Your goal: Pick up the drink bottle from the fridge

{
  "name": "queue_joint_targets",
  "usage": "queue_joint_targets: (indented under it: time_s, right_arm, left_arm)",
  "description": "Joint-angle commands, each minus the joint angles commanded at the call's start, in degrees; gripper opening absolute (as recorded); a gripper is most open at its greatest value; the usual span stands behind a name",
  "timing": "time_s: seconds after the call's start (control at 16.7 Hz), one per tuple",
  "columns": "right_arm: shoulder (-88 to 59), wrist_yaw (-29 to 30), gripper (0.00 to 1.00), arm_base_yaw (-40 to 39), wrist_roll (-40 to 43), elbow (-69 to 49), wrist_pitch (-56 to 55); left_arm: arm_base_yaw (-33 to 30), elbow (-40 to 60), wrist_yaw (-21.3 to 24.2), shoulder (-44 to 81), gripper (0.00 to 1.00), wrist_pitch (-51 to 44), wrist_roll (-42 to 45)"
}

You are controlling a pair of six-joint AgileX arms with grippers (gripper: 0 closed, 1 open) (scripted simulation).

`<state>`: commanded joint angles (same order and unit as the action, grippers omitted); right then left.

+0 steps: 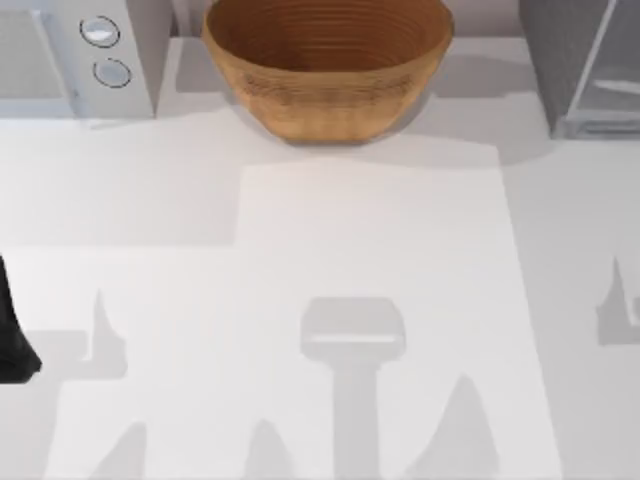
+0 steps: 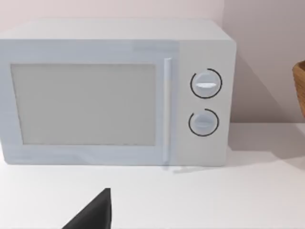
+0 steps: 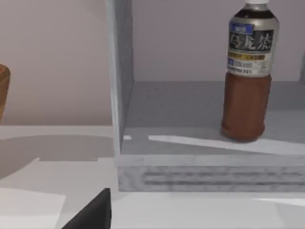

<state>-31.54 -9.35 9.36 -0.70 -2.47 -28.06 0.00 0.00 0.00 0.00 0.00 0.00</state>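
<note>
The drink bottle (image 3: 248, 90) stands upright inside the fridge (image 3: 122, 71), on its grey floor. It has a white cap, a dark label and a brown body. In the right wrist view the cabinet's front is open towards me, and a dark part of my right gripper (image 3: 93, 214) sits low on the table side, well short of the bottle. From above, the fridge (image 1: 575, 60) stands at the back right corner of the table. My left arm (image 1: 15, 340) is parked at the table's left edge, and part of my left gripper (image 2: 93, 214) faces the white appliance.
A white appliance with two round knobs (image 1: 105, 50) (image 2: 119, 95) stands at the back left. A large wooden bowl (image 1: 328, 62) sits at the back middle, between it and the fridge. The table (image 1: 370, 300) in front of them is bare white.
</note>
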Motion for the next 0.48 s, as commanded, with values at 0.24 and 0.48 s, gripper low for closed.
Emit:
queue_joint_targets:
  time_s: [0.24, 0.48]
  right_arm:
    - [-22.5, -5.8, 1.00, 6.3, -0.3, -1.8, -18.4]
    - [-42.5, -11.5, 1.00, 12.2, -0.4, -3.7, -36.1]
  left_arm:
    - [0.0, 0.0, 0.0, 0.0, 1.00, 0.0, 0.0]
    - [0.0, 0.0, 0.0, 0.0, 1.00, 0.0, 0.0]
